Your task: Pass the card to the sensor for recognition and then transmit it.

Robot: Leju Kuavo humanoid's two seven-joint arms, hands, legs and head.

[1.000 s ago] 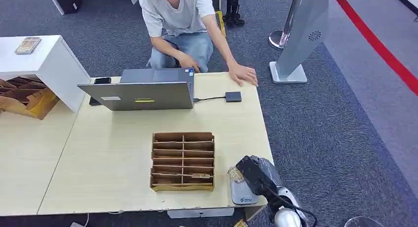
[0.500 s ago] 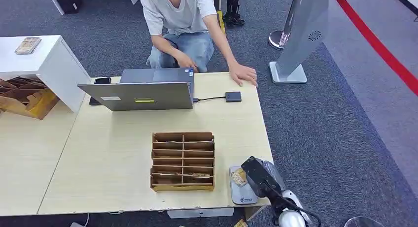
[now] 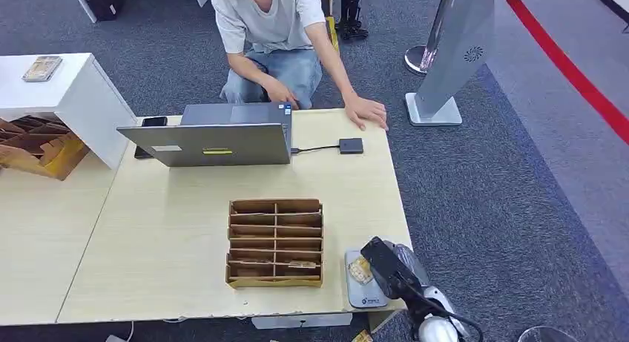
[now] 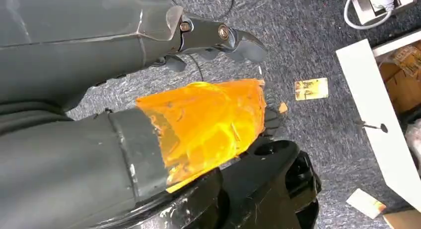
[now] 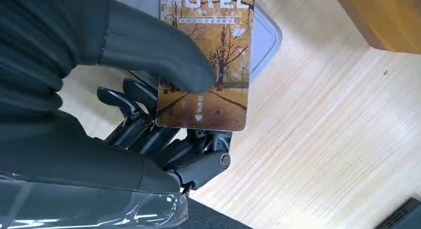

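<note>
While the person (image 3: pixel 274 38) kneels at the far edge of the surface (image 3: pixel 163 238), each view reads as follows.

Head view, right robot hand (image 3: pixel 384 266): at the near right corner of the surface, holding the card (image 3: pixel 361 269) over the grey sensor (image 3: pixel 362 290), which lies flat at that corner.
Head view, card organiser: a brown cardboard organiser (image 3: pixel 275 242) with two columns of slots stands just left of the sensor.
Head view, far side: an open grey laptop (image 3: pixel 211 140) faces the person; a cable runs from it to a small dark box (image 3: pixel 351 145); a black phone (image 3: pixel 153 122) lies beside the laptop's left end. The person's hand (image 3: pixel 366 110) rests on the far right corner.

Right wrist view, right robot hand (image 5: pixel 149 90): the thick grey thumb (image 5: pixel 164 55) presses the card (image 5: pixel 206 65) against the darker fingers beneath, so the card is pinched and held.
Right wrist view, card: printed with HOTEL lettering and autumn trees; its far end lies over the grey sensor (image 5: pixel 265 38), though I cannot tell whether they touch.

Left wrist view, left robot hand (image 4: pixel 218 38): hangs above the grey carpet (image 4: pixel 308 45), dark fingers open with nothing in them; orange film (image 4: pixel 208 124) wraps the thumb's end.
Left wrist view, floor: a loose card (image 4: pixel 311 88) lies on the carpet near a white board (image 4: pixel 377 119).
</note>
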